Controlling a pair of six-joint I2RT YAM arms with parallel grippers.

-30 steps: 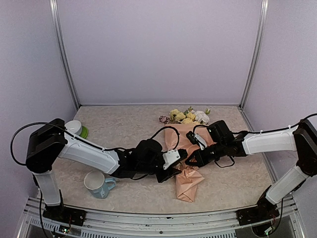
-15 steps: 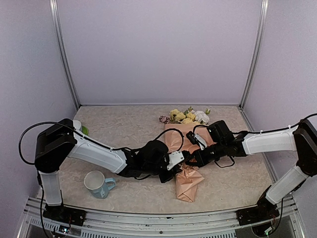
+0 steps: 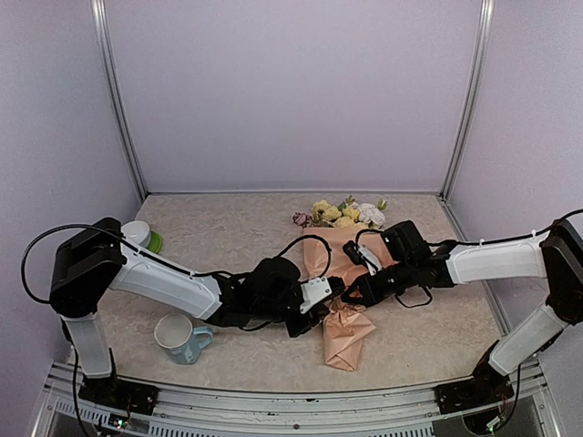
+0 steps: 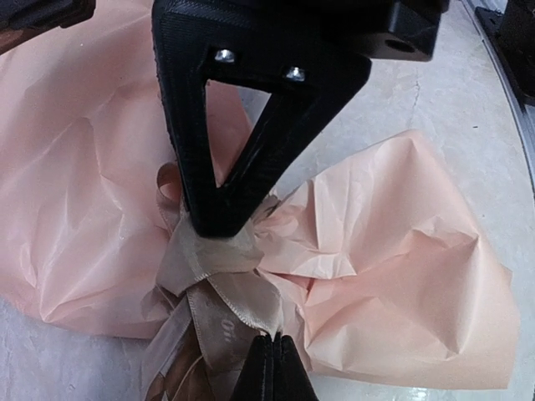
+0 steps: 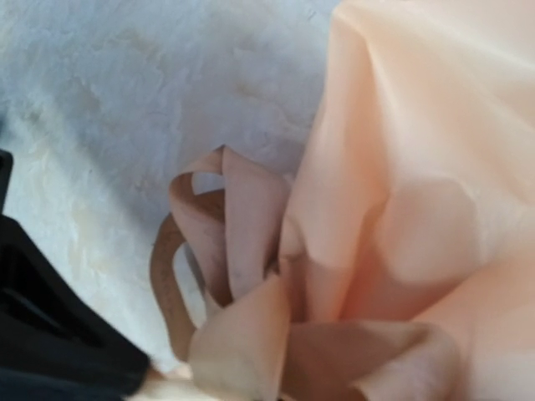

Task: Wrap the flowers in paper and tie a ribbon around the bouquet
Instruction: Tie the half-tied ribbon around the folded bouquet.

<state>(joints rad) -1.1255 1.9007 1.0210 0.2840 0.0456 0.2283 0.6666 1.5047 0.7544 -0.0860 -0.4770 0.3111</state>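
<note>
Peach paper, crumpled, cinched by tan ribbon.

No text is legible (ribbon marks blurred).

The left arm reaches low from its base toward the table's middle, forearm nearly level, and the left gripper points right with its jaws pressed flat together. The right arm stretches leftward to meet it, wrist bent down, and the right gripper is likewise closed. The two tips sit just beside each other, almost nose to nose.
</note>
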